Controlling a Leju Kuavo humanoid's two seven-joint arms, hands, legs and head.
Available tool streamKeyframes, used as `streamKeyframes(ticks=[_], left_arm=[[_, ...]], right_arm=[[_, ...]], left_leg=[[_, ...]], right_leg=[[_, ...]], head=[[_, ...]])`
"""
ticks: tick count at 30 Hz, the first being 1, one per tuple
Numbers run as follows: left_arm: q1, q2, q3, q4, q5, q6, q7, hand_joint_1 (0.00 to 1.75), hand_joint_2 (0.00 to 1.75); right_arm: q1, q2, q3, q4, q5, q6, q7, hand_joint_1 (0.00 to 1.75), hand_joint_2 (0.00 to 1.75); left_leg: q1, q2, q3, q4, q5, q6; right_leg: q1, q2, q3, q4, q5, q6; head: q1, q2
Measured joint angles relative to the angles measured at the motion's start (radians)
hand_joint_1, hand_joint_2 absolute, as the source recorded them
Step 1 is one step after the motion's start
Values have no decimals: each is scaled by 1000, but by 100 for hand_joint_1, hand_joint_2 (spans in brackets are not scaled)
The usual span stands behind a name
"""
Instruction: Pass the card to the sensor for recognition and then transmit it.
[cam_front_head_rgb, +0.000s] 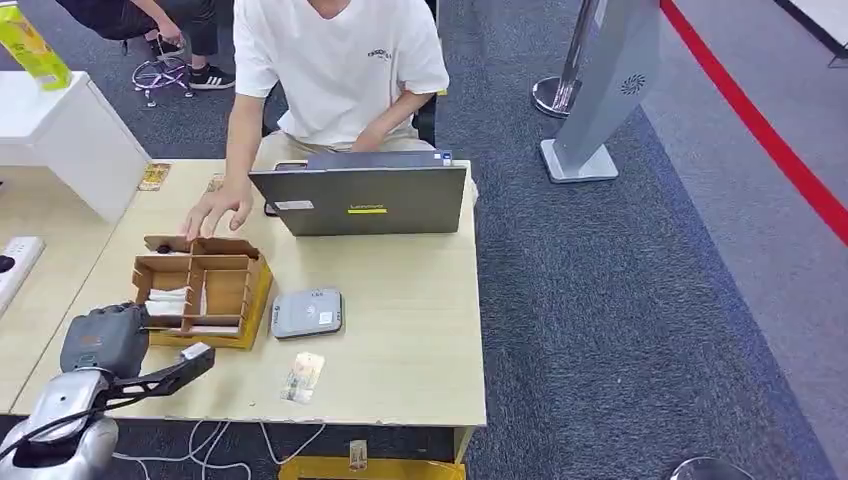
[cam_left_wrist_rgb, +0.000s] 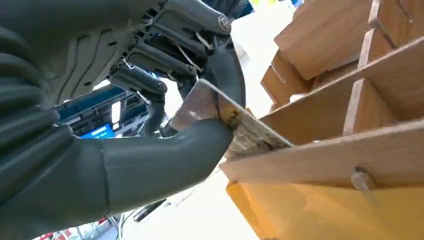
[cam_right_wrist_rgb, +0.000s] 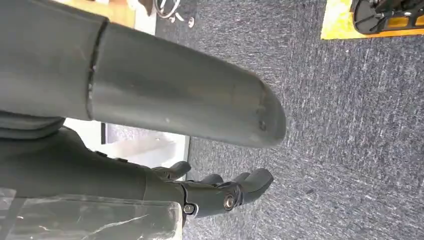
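At a tabletop (cam_front_head_rgb: 420, 300) facing a seated person (cam_front_head_rgb: 335, 60), the robot's left hand (cam_left_wrist_rgb: 165, 150) pinches a card (cam_left_wrist_rgb: 235, 120) at the wooden organizer (cam_front_head_rgb: 200, 285), apparently mid-pickup; next it must be carried to the grey sensor (cam_front_head_rgb: 307, 313). The right hand (cam_right_wrist_rgb: 220, 192) hangs empty, fingers loosely curled.

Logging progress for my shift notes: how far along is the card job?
Early. The left hand pinches a card at the wooden organizer. It has not reached the grey sensor. Scanning and handing over remain. The right hand hangs above the carpet.
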Motion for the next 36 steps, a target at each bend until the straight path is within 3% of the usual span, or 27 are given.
streamKeyframes(ticks=[17,25,28,32,36], left_arm=[[-3,5,0,0,32,-3,-18,175,175],[30,0,1,-21,42,93,-43,175,175],[72,0,2,-112,71,91,-65,175,175],[141,10,1,-334,106,88,-89,175,175],[181,55,-3,-583,177,95,-127,175,175]], right_arm=[[0,0,0,0,0,4,-2,0,0],[0,0,0,0,-3,9,-2,0,0],[0,0,-1,0,-15,6,0,0,0],[0,0,-9,0,-40,-6,7,0,0],[0,2,-24,0,-58,-40,22,0,0]], left_leg=[[0,0,0,0,0,0],[0,0,0,0,0,0],[0,0,0,0,0,0],[0,0,-1,0,-1,1],[0,0,-2,0,-1,1]], right_leg=[[0,0,0,0,0,0],[0,0,0,0,0,0],[0,0,-1,0,0,0],[0,0,-2,0,0,0],[0,0,-2,0,0,0]], head=[[1,0],[1,0],[1,0],[1,0],[1,0]])
